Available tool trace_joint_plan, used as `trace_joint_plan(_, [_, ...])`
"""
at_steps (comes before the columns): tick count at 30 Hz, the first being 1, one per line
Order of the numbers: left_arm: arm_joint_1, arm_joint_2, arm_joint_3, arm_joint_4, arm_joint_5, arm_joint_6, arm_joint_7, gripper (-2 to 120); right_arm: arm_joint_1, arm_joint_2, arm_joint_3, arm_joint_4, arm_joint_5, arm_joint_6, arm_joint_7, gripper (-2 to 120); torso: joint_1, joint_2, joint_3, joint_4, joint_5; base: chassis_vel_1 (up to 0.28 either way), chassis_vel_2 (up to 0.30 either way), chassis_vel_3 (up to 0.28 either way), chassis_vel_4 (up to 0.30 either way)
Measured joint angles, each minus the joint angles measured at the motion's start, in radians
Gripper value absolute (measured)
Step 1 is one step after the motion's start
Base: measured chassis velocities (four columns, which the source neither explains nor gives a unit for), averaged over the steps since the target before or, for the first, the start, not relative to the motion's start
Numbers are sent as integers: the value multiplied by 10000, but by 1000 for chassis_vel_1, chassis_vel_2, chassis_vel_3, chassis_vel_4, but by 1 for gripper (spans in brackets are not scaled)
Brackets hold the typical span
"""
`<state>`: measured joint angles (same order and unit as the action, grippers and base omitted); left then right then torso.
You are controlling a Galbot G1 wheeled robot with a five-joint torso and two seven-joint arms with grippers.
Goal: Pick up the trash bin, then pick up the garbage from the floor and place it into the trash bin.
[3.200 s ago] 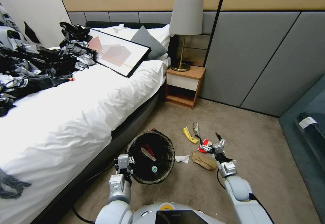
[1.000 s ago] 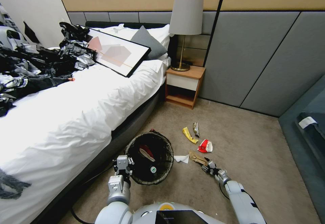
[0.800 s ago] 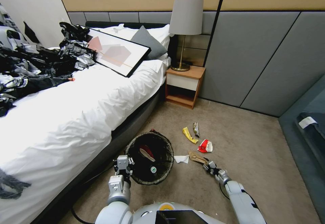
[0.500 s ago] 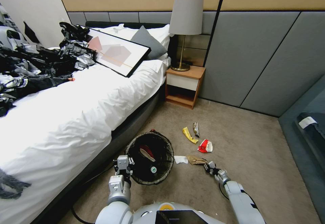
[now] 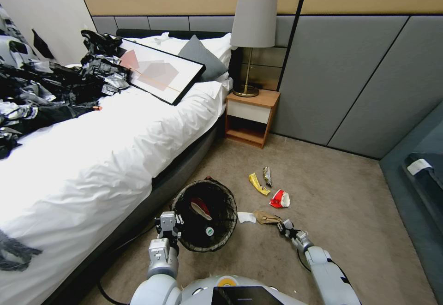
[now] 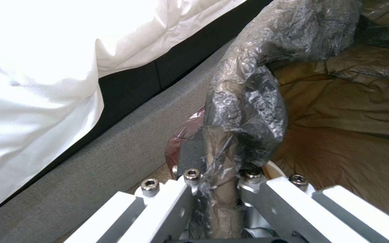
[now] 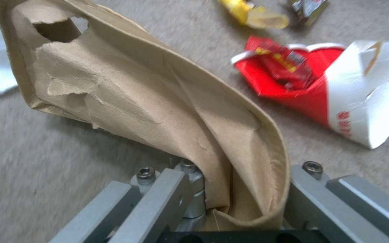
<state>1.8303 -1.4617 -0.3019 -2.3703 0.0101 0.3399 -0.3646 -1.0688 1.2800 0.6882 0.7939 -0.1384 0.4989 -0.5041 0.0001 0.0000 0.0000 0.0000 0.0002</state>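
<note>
Our right gripper pinches the brown paper bag by one end, low over the carpet beside the trash bin. We judge it light, floppy and tear-prone, so the folded edge suits. Our left gripper clamps the bin's bag-covered rim

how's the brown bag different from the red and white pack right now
The brown bag is clamped in the right gripper; the red-and-white pack lies loose on the carpet, untouched. The bag is plain brown paper, torn near one end; the pack is printed red and white, crushed open. In the head view the bag sits nearer the trash bin than the pack. Both are crumpled litter.
</note>
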Motion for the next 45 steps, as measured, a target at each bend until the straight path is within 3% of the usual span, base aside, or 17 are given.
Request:
trace_joint_plan(7, [2,29,-9,0,1,-1,-6,0,-717,-13,-128,1790,2155,-198,73,4,0,0,0,-1,-1,0,0,0,0])
trace_joint_plan(9, [4,49,-3,2,0,-1,-8,0,-1155,-40,-128,2963,2878,-409,200,4,-1,0,-1,1,-3,0,0,0,0])
trace_joint_plan(10, [4,49,-3,2,0,-1,-8,0,-1155,-40,-128,2963,2878,-409,200,4,-1,0,-1,1,-3,0,0,0,0])
trace_joint_plan(13, [3,67,25,16,-1,-1,-10,0,-1929,-72,-156,5079,3961,-834,429,4,0,0,-2,1,-8,0,0,0,0])
trace_joint_plan(14, [3,67,25,16,-1,-1,-10,0,-1929,-72,-156,5079,3961,-834,429,4,0,0,-2,1,-8,0,0,0,0])
trace_joint_plan(21, [-40,100,156,96,-12,-3,-2,0,-3126,52,-434,8655,5023,-1109,709,4,-1,0,-1,-1,1,0,0,0,0])
trace_joint_plan(22, [-40,100,156,96,-12,-3,-2,0,-3126,52,-434,8655,5023,-1109,709,4,-1,0,-1,-1,1,0,0,0,0])
trace_joint_plan(30, [-61,103,354,143,0,-5,14,0,-3837,107,-1581,12204,5550,-1144,889,4,-1,0,-1,0,-3,0,0,0,0])
trace_joint_plan(35, [-81,97,429,177,26,-5,21,0,-3987,-32,-2046,13021,5297,-1291,761,4,-1,1,-1,0,-4,0,0,0,0])
trace_joint_plan(37, [-92,87,505,199,40,-5,24,0,-4109,-304,-2670,13466,5129,-1484,761,4,-1,1,-1,-1,-1,0,0,0,0])
trace_joint_plan(45, [-111,51,657,221,69,0,31,0,-4067,-803,-4229,13521,4504,-1908,1047,4,-1,0,0,0,-3,0,0,0,0])
